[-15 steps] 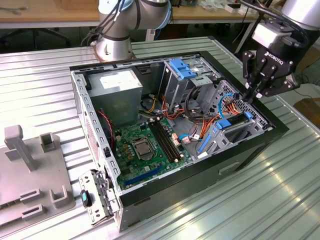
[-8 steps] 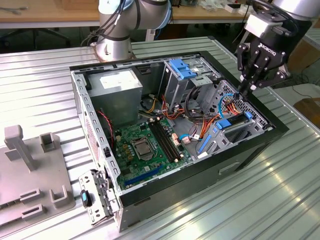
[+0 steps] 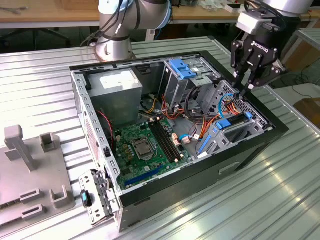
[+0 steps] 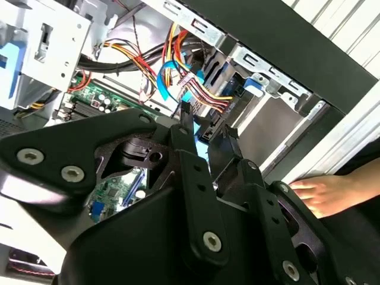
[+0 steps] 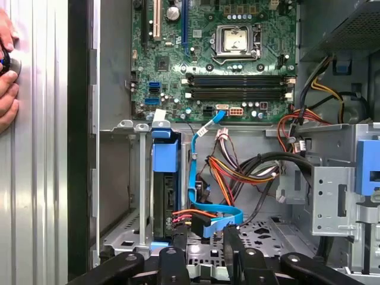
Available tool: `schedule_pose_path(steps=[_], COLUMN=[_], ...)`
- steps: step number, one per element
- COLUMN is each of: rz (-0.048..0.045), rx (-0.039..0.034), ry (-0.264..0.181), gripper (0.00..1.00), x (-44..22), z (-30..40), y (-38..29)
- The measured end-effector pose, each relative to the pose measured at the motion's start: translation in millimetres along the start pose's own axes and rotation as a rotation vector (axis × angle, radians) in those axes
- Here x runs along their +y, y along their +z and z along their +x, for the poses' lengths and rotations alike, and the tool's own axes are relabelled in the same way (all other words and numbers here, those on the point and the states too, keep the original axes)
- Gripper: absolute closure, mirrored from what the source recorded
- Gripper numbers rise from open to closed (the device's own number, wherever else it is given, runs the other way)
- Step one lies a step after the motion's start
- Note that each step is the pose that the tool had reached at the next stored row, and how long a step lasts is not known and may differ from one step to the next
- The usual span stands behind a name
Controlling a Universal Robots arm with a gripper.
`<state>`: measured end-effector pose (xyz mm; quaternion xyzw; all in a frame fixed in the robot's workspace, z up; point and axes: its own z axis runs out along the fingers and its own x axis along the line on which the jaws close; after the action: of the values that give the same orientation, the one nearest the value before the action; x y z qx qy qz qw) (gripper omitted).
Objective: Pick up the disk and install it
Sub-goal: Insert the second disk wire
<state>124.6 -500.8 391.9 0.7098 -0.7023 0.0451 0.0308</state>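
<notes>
Exterior view looks down obliquely from a distance at the open black computer case [image 3: 175, 125]. Both wrist views sit close, sharing its green motherboard [image 5: 214, 59] and drive bay.

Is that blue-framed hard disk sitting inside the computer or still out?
Inside. In the first wrist view the disk stands on edge in the metal drive cage at the case's edge, the blue cable not plugged in, with the gripper just above it.
</notes>
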Motion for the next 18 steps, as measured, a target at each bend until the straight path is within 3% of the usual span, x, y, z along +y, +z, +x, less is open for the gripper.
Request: schedule_pose_path(steps=[3,4,5,6,7,14,18], rz=[-0.0001,-0.0002,-0.0004,-0.0005,-0.0005,0.001,0.001], rx=[0.0147,0.0244,0.0423,0.0539,0.0599,0.0773,0.079], ry=[0.0,-0.001,-0.001,-0.001,-0.001,-0.001,-0.001], gripper=[0.62,0.62,0.62,0.62,0.62,0.62,0.64], x=[-0.1,0.0,0.0,0.0,0.0,0.0,0.1], z=[-11.7,-12.3,-12.4,-13.3,-14.9,-17.2,-17.2], y=[3.2,4.7,5.5,6.4,7.1,12.0,12.2])
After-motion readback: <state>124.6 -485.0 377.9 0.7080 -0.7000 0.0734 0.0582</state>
